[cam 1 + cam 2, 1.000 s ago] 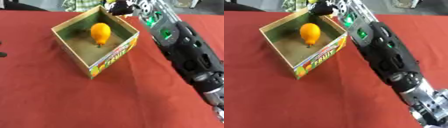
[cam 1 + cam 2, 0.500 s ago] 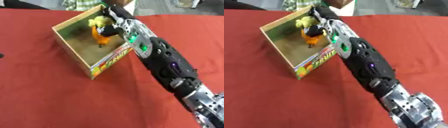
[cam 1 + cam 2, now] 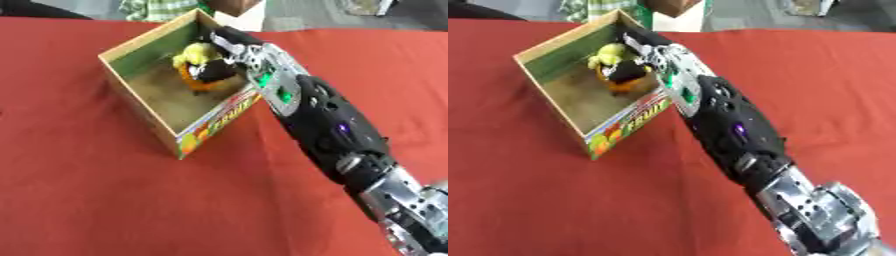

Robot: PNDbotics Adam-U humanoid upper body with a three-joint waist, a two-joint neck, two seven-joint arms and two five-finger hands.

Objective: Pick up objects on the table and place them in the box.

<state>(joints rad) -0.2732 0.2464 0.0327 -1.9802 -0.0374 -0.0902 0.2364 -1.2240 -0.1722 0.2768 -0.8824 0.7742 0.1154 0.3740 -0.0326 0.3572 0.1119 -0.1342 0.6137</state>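
Placing step in hand. The right hand (image 3: 217, 70) reaches over the box (image 3: 140, 107) rim, fingers curled around a yellow object (image 3: 194, 51) held just above an orange fruit (image 3: 189, 80) inside. The fingers are already opening; next move calls for withdrawing clear.

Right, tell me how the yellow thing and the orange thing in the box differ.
The yellow thing is pale yellow and sits higher, against the right hand; the orange thing is deep orange and lies lower, on the floor of the box. The yellow thing shows mostly clear; the orange thing is largely hidden behind the hand. Whether the fingers hold either, I cannot tell. Both are inside the box.
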